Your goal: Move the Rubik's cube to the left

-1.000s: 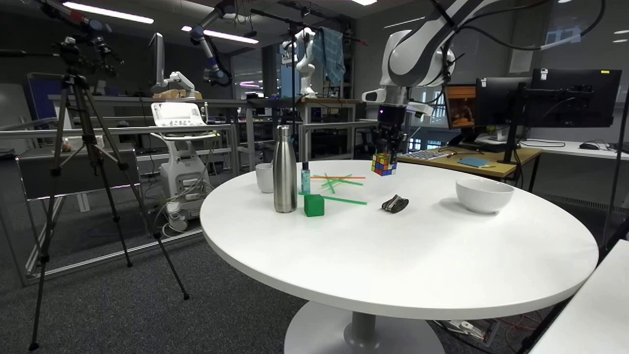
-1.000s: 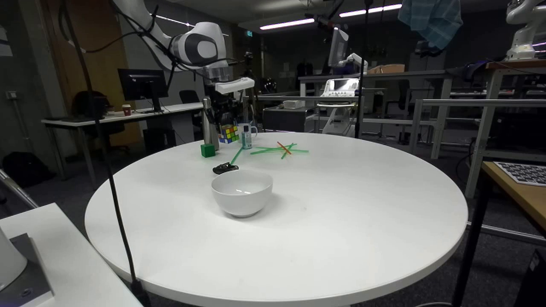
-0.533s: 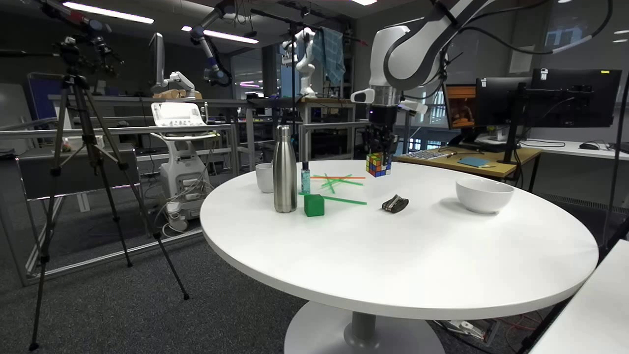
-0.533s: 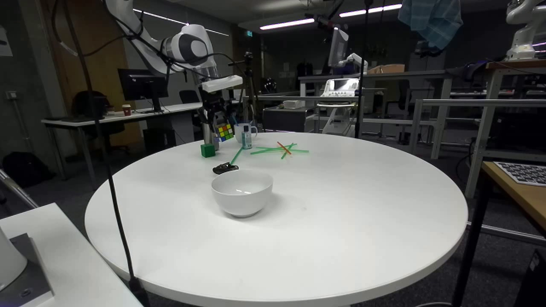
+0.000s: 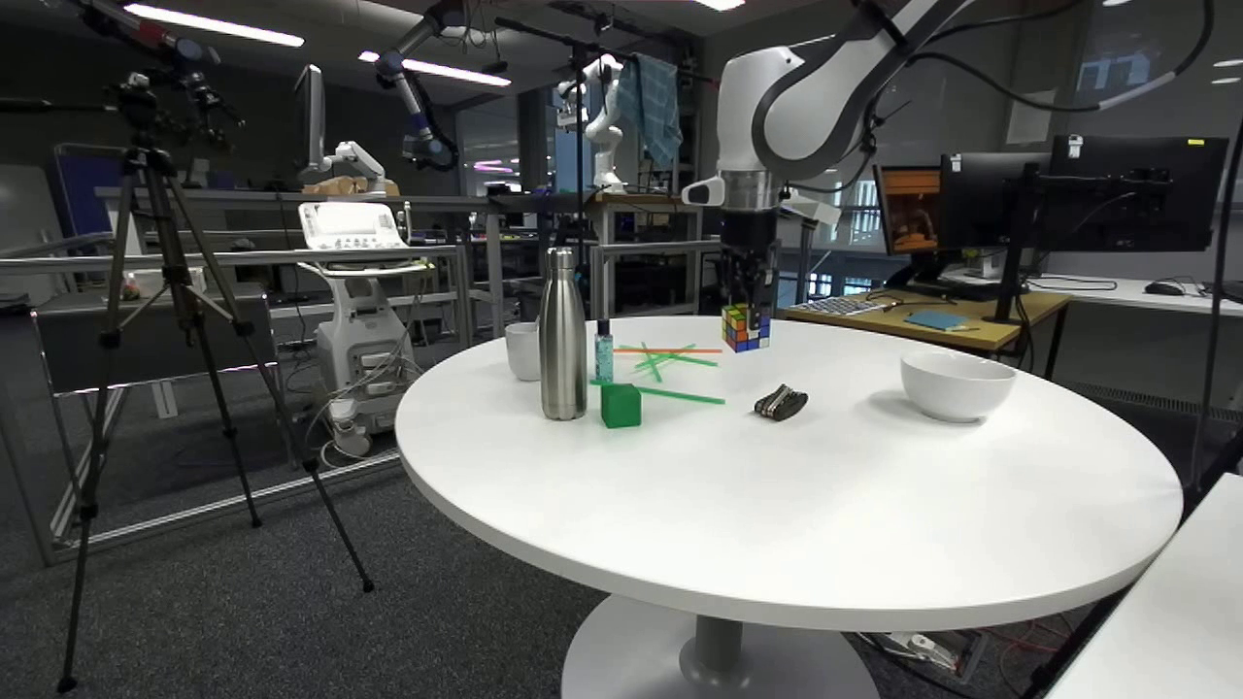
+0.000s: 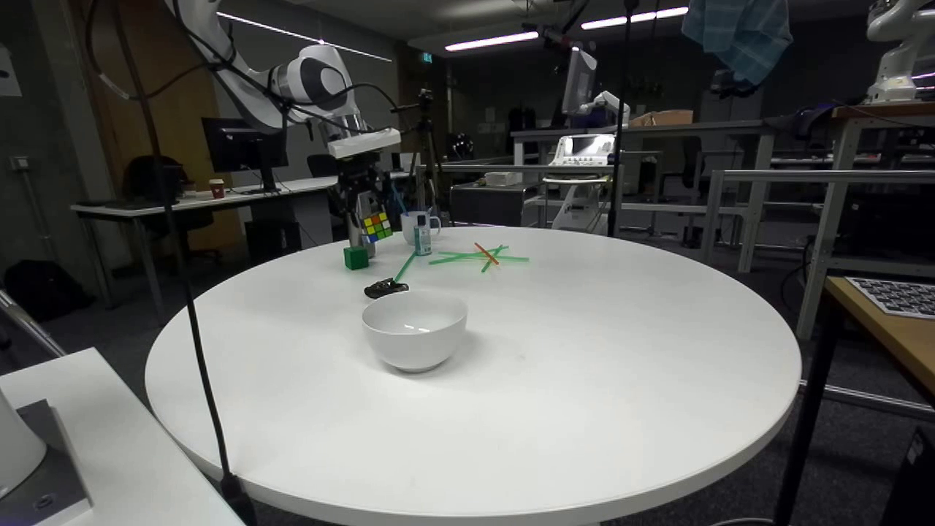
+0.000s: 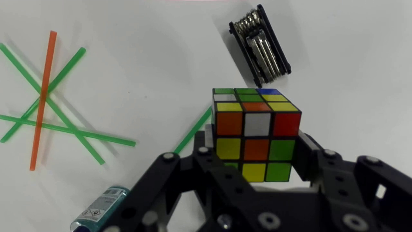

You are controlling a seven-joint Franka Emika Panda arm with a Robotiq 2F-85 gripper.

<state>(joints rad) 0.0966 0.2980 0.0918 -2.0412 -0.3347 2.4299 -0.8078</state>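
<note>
Gripper (image 7: 256,139) clamped on Rubik's cube (image 7: 256,124), held over smooth, round-edged white table (image 6: 621,402). Wrist view, clock around it: room at 3 o'clock; metal-and-black multitool (image 7: 261,46) at 12, translucent straws (image 7: 44,90) at 9, labelled bottle (image 7: 100,206) at 8.

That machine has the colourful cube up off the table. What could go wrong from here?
The Rubik's cube hangs above the table, held only by the jaws closed on its sides, so it might slip and drop.
In the wrist view, a green stick and a folded multi-tool show just past its edges; lowered onto either, it could land crooked.
A low sideways swing could tip the small blue bottle or the steel bottle, both standing upright.
</note>
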